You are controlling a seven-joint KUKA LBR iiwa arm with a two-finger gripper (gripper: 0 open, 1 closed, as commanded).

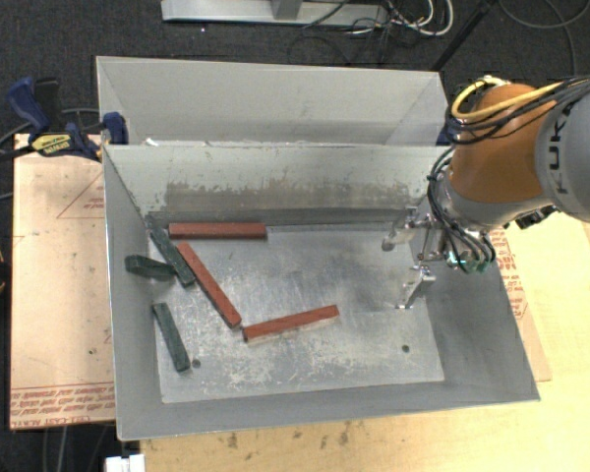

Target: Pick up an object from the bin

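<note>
— Well, what do we log from the camera view?
— Red-brown bars, three: back bar (216, 231) along the rear wall, slanted bar (208, 285) at left, middle bar (290, 324) lying flat near the floor's centre. Dark green bars, three, all at left: short bar (147, 266), thin bar (174, 257) just beside the slanted bar, front bar (171, 336).
— And the gripper (405, 266)?
— We see it at the right, jaws spread wide, nothing between them. The middle bar is nearest, well apart.
— Open room?
— We note bare floor across the right half and front strip of the bin (374, 352).
</note>
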